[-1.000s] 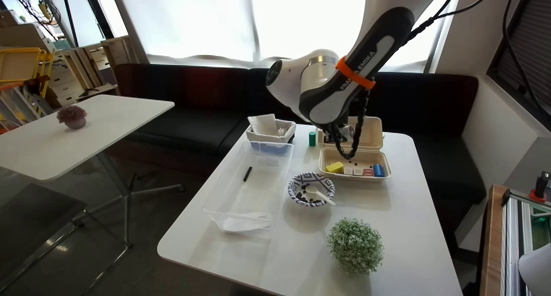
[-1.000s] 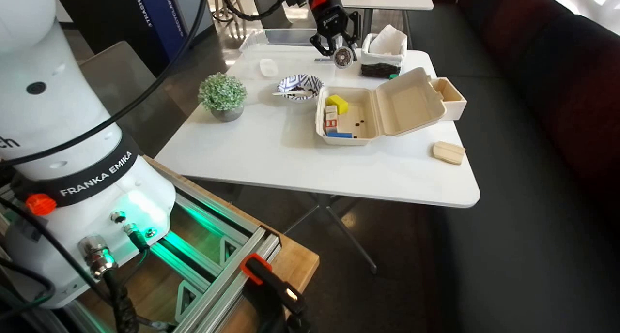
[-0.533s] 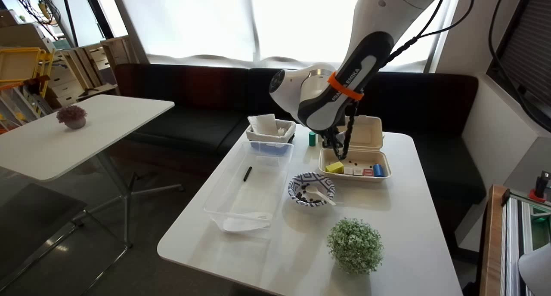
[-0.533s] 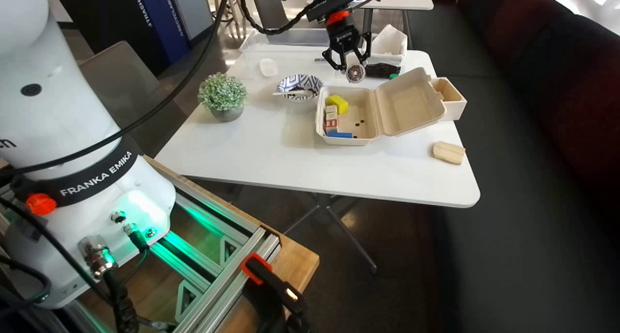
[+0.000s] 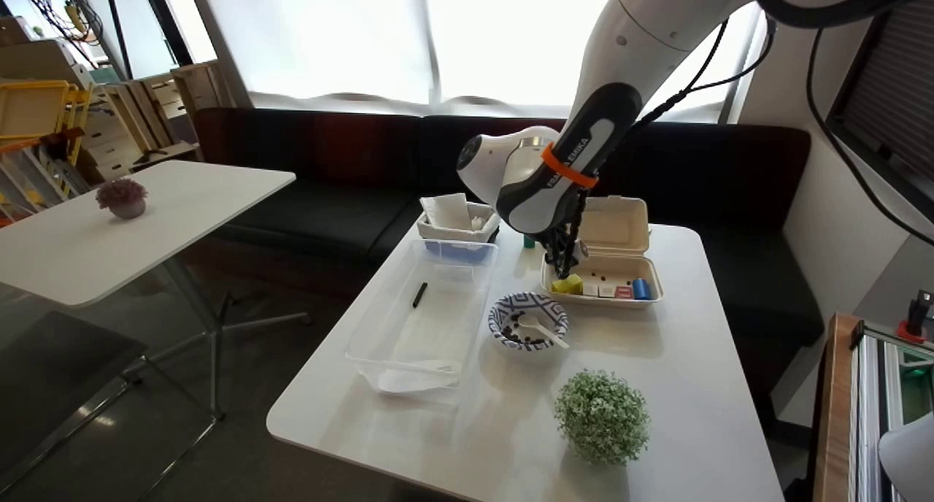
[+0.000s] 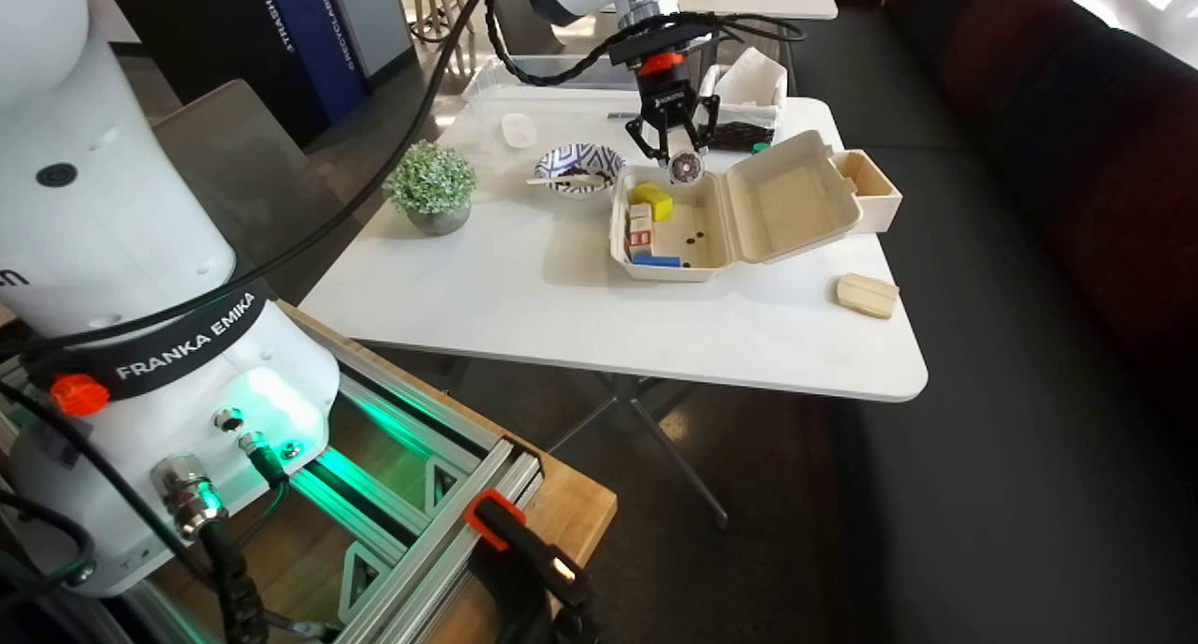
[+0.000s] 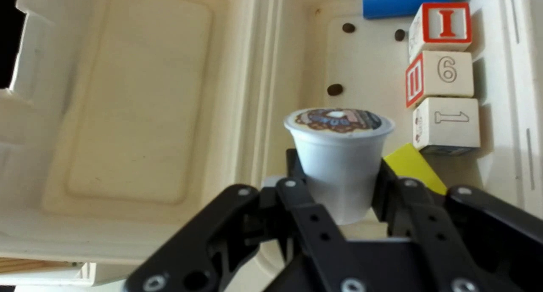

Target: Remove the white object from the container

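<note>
My gripper [image 7: 339, 177] is shut on a white cup-shaped pod [image 7: 343, 156] with a printed doughnut lid, in the wrist view. The pod stays between the two fingers, lid facing away from the gripper. In an exterior view the pod [image 6: 686, 167] hangs over the back edge of the open tan box [image 6: 646, 274]. The large clear plastic bin [image 5: 376, 309] stands on the table, apart from the gripper. A low, whitish translucent container [image 6: 518, 131] shows in the bin area; it also shows as a pale shape [image 5: 416, 378] at the bin's near end. Its inside is not clear.
The tan box holds a yellow block [image 7: 413, 167], several letter blocks [image 7: 449, 73], a blue cylinder [image 7: 407, 1] and dark beans. A patterned bowl with a spoon [image 5: 529, 319], a plant [image 5: 603, 418], a lined basket [image 5: 460, 232] and a green cylinder [image 5: 528, 241] stand around.
The gripper has moved with the pod away from the clear bin and basket side, toward the tan box, and lower. It stays shut on the pod throughout.
</note>
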Tool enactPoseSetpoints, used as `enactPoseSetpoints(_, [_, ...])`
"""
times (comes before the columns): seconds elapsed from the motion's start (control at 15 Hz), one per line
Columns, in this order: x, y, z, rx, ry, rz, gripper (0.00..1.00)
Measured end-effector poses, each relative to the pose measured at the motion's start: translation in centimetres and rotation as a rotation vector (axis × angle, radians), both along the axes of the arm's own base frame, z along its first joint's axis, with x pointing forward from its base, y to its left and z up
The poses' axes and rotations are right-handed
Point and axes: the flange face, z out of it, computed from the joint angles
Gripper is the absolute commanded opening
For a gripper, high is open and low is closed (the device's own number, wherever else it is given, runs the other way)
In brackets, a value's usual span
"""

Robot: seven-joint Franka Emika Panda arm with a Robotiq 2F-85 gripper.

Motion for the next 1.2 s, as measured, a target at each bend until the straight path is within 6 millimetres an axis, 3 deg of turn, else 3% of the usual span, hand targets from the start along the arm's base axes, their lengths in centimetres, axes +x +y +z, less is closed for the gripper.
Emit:
enactPoseSetpoints(0.07, [0.1,-0.1,-0.3,0.01,0.007,0.0,0.45])
enactPoseSetpoints(0.13, [0.2,-0.2,-0.6,0.021,0.011,-0.002,0.66])
enactPoseSetpoints(0.47, [1.1,-0.8,-0.5,0.043,0.003,-0.015,0.99])
enactPoseSetpoints(0.87, [1.3,-0.8,3.1,0.077,-0.013,-0.117,1.0])
enactPoseSetpoints(1.2, [0.3,-1.7,9.1,0.173,-0.023,-0.329,1.0])
